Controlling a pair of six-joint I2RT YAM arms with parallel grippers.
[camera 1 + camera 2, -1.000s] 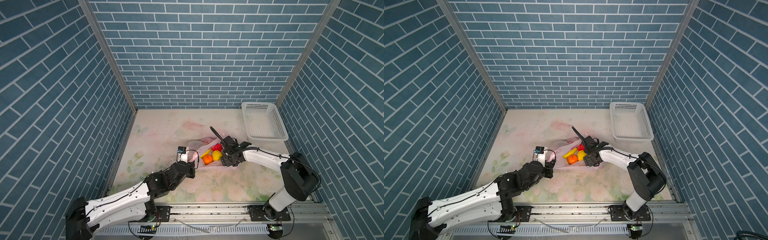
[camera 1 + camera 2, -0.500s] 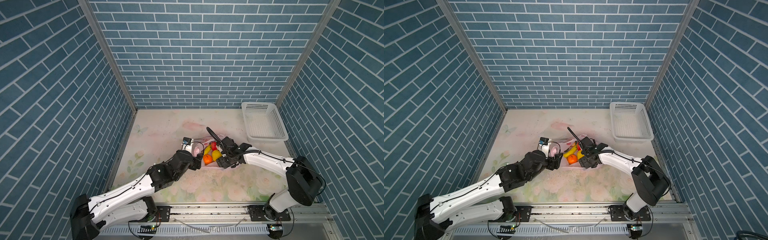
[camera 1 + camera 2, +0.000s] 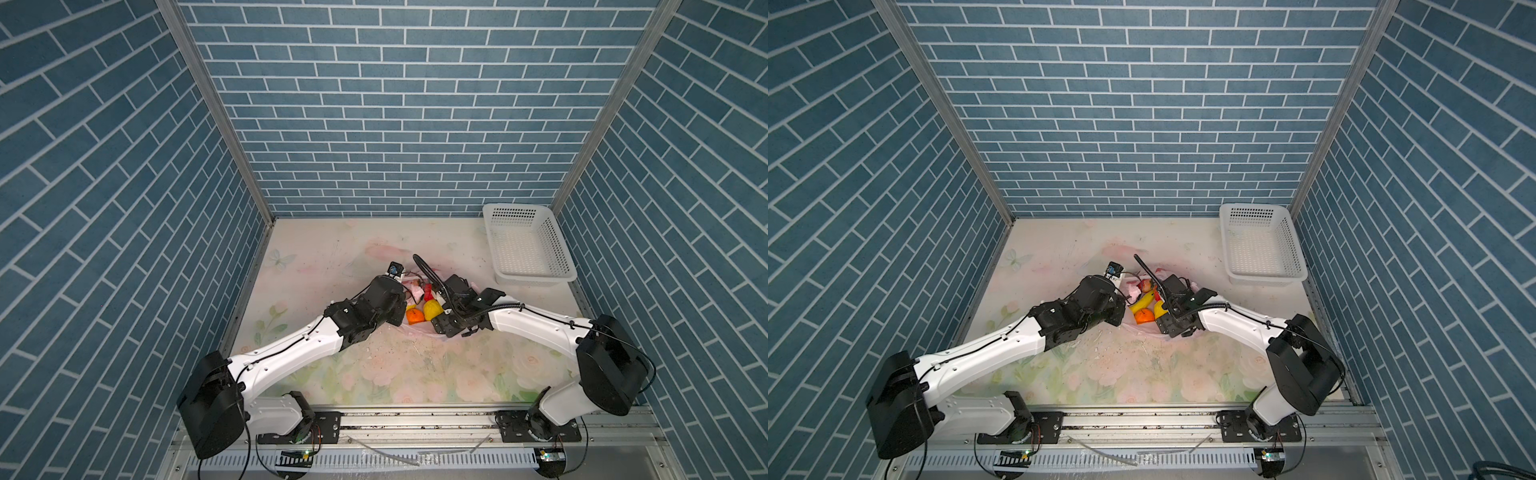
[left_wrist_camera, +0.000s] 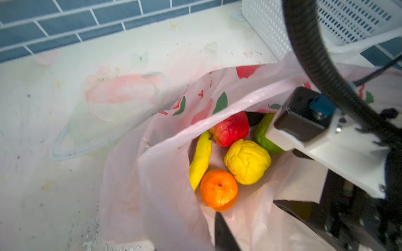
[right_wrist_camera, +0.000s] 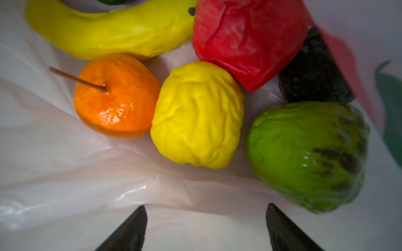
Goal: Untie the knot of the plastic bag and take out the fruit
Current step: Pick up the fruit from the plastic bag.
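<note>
The pale pink plastic bag (image 3: 420, 331) (image 4: 165, 173) lies open at mid-table, and its knot is out of view. Inside lies the fruit: an orange (image 3: 414, 317) (image 5: 115, 97), a yellow lemon (image 4: 247, 162) (image 5: 198, 115), a banana (image 3: 1140, 302), a red one (image 4: 230, 128), a green one (image 5: 309, 156) and a dark brown one (image 5: 313, 73). My left gripper (image 4: 211, 219) is at the bag's near-left rim. One finger (image 4: 224, 234) shows close to the middle, with film against it and hiding the other. My right gripper (image 5: 204, 226) stands open inside the bag, just short of the lemon.
A white perforated basket (image 3: 528, 245) (image 3: 1260, 245) stands at the back right against the brick wall. The floral table cover (image 3: 324, 257) runs to blue brick walls on three sides. Both wrists crowd the bag's mouth, and the right arm's black cable (image 4: 309, 54) arches over it.
My left arm has reached forward from the near left to the bag's rim, and its jaws opened and are now closing there. The right gripper has shifted slightly left inside the bag and stays open.
</note>
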